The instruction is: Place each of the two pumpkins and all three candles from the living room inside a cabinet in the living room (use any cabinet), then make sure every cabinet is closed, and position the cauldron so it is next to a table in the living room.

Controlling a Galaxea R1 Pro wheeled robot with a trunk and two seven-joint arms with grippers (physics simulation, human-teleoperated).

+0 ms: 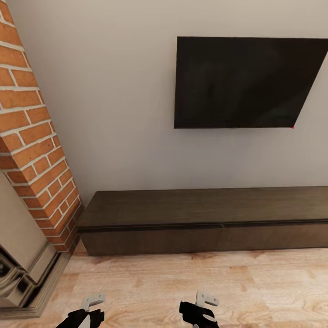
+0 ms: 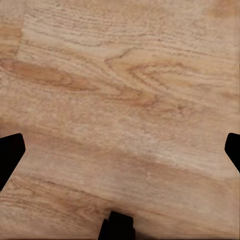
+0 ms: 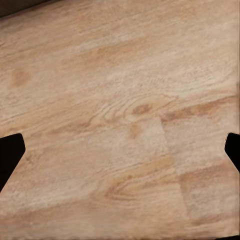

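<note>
Cabinet (image 1: 205, 223): long, low, dark brown; stood against the pale wall, its left end near the brick chimney breast (image 1: 32, 150). Both drawer fronts I could see sat flush and closed; the right end ran past the edge of the head view.

Cabinet top: bare along the stretch in view.

Television (image 1: 241, 82): dark screen on the wall above the cabinet, toward its right part.

Fireplace surround (image 1: 20, 273): pale moulding at the foot of the brick, on the floor left of the cabinet.

Floor (image 1: 182, 287): light wood boards between me and the cabinet front.

Left gripper (image 1: 91, 307): low over the floor, well short of the cabinet; fingers (image 2: 10, 152) spread wide in my left wrist view, with bare boards between them and nothing held.

Right gripper (image 1: 202, 307): likewise low over the floor; fingers (image 3: 10, 152) parted wide, nothing between them but boards.

Pumpkins, candles, cauldron, table: I could not place them from these views.

Progress, as I judged it: nothing could be counted as stowed, since the closed fronts hid the interior. I faced the cabinet empty-handed; opening, fetching, loading, closing and the cauldron's placing all looked outstanding or unconfirmed.
</note>
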